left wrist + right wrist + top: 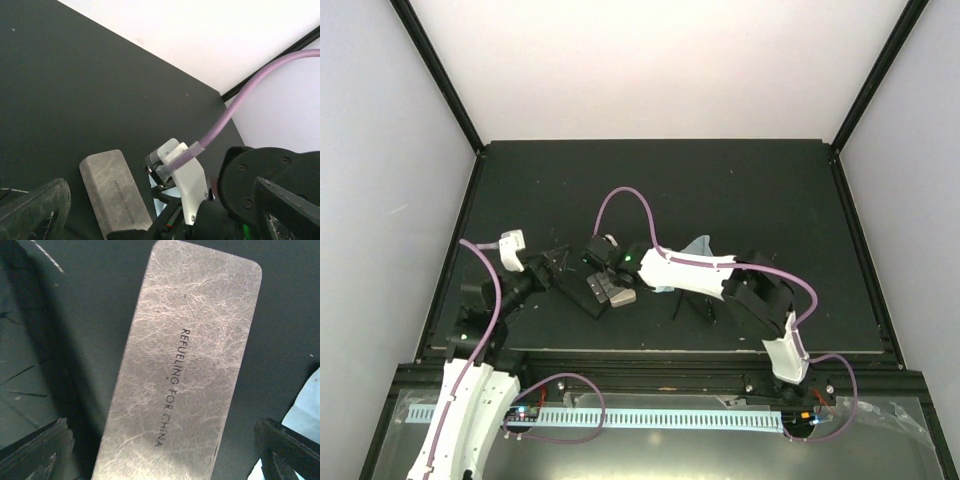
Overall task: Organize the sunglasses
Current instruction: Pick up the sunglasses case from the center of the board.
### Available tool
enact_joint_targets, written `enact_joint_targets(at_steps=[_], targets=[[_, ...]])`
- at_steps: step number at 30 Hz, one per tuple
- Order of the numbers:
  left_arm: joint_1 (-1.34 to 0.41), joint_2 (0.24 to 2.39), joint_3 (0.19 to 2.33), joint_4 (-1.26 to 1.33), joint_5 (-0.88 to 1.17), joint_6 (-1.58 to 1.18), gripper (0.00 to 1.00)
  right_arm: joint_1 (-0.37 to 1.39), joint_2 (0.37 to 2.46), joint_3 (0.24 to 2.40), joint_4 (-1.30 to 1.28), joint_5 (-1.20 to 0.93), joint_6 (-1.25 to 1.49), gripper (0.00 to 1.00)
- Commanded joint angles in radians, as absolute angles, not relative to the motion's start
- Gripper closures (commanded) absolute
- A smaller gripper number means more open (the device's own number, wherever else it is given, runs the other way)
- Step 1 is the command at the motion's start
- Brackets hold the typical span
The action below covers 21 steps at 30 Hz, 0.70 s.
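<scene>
Your right gripper [161, 425] is spread wide open, hanging right over the beige case [180, 370]. One finger sits off each long side with a gap on both, so it's not holding anything. Your left gripper [160, 182] is wide open too, with nothing in it, parked just left of that spot and looking at the same case and the other arm's wrist.

From above, the beige case is lying closed and flat on the black table [740, 180], touching or just beside what looks like a black case [588, 298]. A light blue cloth [695, 248] pokes out from behind the right forearm.

Honestly, I can't find the sunglasses [688, 305] for sure. The only candidate is a thin dark shape on the table near the right forearm, which might be the black pair. The red pair isn't visible in any view. It could be inside a case, but that's a guess. My read is you're partway at best, with at least one pair possibly left to stow.

The beige lid has readable stamped text: "REFUELING FOR CHINA". No other writing is legible.
</scene>
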<state>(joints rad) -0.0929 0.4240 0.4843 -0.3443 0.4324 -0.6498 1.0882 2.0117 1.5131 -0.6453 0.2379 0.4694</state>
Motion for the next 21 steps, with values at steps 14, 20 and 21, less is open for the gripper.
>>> enact_joint_targets(at_steps=[14, 20, 21], targets=[[-0.086, 0.380, 0.523, -0.429, 0.338, -0.641, 0.01, 1.084, 2.081, 1.493, -0.742, 0.223, 0.449, 0.02], [-0.087, 0.380, 0.529, -0.456, 0.335, -0.646, 0.01, 1.084, 2.078, 1.481, -0.720, 0.211, 0.437, 0.10], [-0.087, 0.377, 0.529, -0.462, 0.334, -0.648, 0.01, 1.084, 2.074, 1.479, -0.718, 0.214, 0.433, 0.18]])
